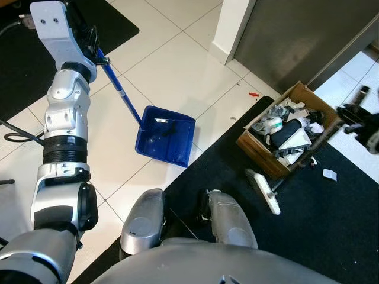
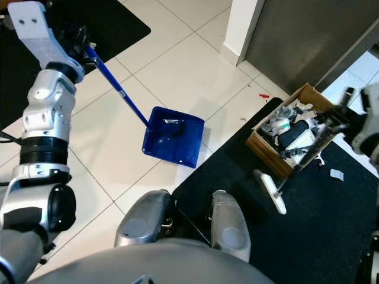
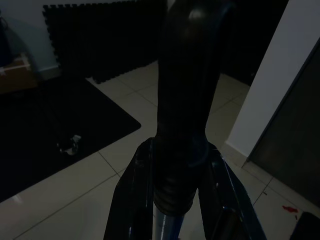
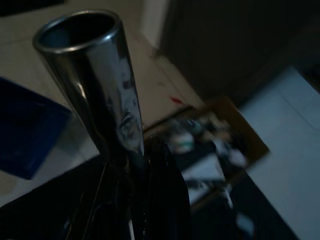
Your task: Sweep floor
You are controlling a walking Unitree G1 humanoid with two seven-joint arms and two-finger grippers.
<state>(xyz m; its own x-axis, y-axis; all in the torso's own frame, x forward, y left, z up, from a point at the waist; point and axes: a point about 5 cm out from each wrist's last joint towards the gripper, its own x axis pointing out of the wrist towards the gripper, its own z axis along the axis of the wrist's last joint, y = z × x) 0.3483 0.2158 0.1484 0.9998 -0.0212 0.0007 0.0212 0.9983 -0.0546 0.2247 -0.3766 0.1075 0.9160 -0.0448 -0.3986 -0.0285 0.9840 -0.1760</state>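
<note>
A blue dustpan (image 1: pixel 166 137) rests on the white tile floor ahead of me, with a small dark bit of debris (image 1: pixel 169 126) inside. Its long blue handle (image 1: pixel 121 93) slants up to my left gripper (image 1: pixel 92 41), which is shut on the black grip (image 3: pixel 181 125) at the handle's end. At the right, my right gripper (image 2: pixel 354 118) is shut on the broom's metal pole (image 4: pixel 100 85). The pole slants down over a cardboard box to the white broom head (image 1: pixel 264 190), which sits on the black mat. A red scrap (image 1: pixel 253 94) lies on the tile.
A cardboard box (image 1: pixel 259 155) full of rubbish stands on the black mat (image 1: pixel 331 236) at the right. A white scrap (image 1: pixel 330 174) lies on that mat. A grey door (image 1: pixel 296 35) is behind. A second black mat (image 1: pixel 23 65) and a cable (image 1: pixel 18 136) lie at the left.
</note>
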